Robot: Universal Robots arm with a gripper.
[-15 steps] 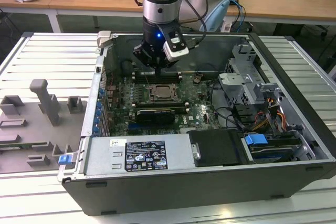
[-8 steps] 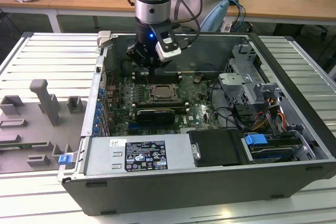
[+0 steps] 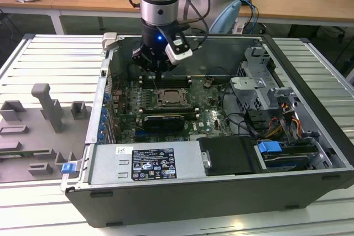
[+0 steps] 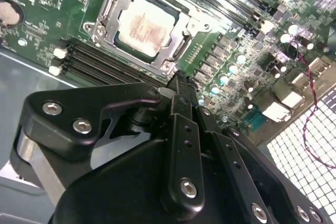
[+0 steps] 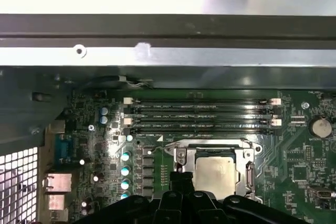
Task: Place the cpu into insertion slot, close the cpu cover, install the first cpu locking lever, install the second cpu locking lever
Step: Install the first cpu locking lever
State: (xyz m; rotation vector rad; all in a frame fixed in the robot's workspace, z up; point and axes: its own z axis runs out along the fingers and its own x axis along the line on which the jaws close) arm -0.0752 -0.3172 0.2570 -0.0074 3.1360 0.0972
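Observation:
The cpu [image 3: 168, 99] lies flat in its socket on the green motherboard, and its dull silver top shows in both wrist views [image 4: 144, 24] [image 5: 215, 174]. The cpu cover [image 4: 107, 9], a silver frame, lies down around the chip [image 5: 181, 156]. My gripper [image 3: 157, 78] hangs just above the board at the socket's far edge, near the memory slots. Its black fingers [image 4: 178, 85] meet at a narrow tip with nothing between them, beside a corner of the socket [image 5: 181, 179].
A black expansion card [image 3: 163, 121] lies just in front of the socket. The memory slots [image 3: 168, 79] run behind it. A drive cage [image 3: 254, 89] with cables fills the exterior view's right. The power supply [image 3: 146, 163] lines the near wall. Grey fixtures [image 3: 47, 109] stand outside the case.

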